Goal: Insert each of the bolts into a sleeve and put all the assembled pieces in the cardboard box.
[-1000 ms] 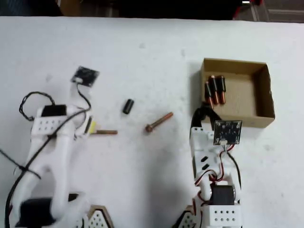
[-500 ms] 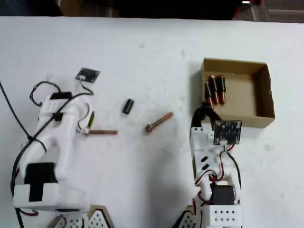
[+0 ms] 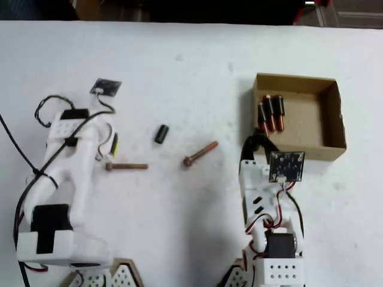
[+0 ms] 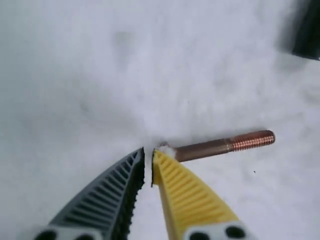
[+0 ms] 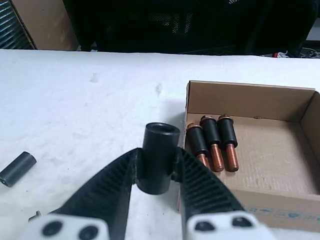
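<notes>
Black sleeve (image 5: 161, 137), gripped bore-up by the right tool (image 5: 157, 155), likely awaits the copper bolt (image 4: 220, 146); left tool (image 4: 148, 151), clenched empty, sits at its head's 12 o'clock.

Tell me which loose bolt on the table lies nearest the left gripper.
The level bolt, its head right at the left gripper. The slanted bolt lies farther off, toward the cardboard box.

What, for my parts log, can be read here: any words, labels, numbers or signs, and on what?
No text is legible anywhere.
The cardboard box, outer front wall: small blue print, too blurred to read.
The sleeve in the right gripper: no marking visible.
</notes>
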